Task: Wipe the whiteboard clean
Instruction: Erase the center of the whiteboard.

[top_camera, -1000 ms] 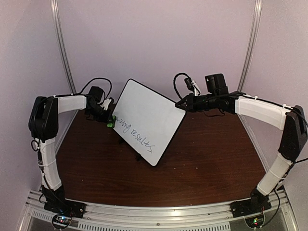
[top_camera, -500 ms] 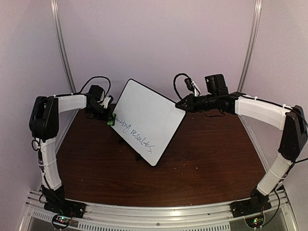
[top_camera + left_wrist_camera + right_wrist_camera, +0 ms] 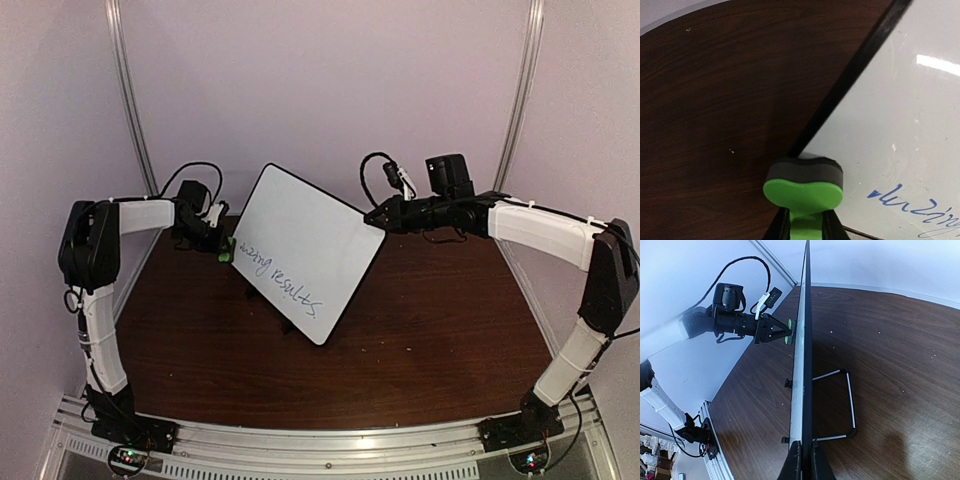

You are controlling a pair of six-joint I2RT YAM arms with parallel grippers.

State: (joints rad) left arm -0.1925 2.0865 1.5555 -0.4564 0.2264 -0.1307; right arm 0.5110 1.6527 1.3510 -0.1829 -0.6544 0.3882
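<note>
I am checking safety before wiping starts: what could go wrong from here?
The right claw pinches the tilted whiteboard only at one edge; pressure from wiping might twist or slip it.
The green eraser in the left claw sits at the black frame; it may catch there or slide off.
The writing runs far down the board; reach may fall short.
</note>
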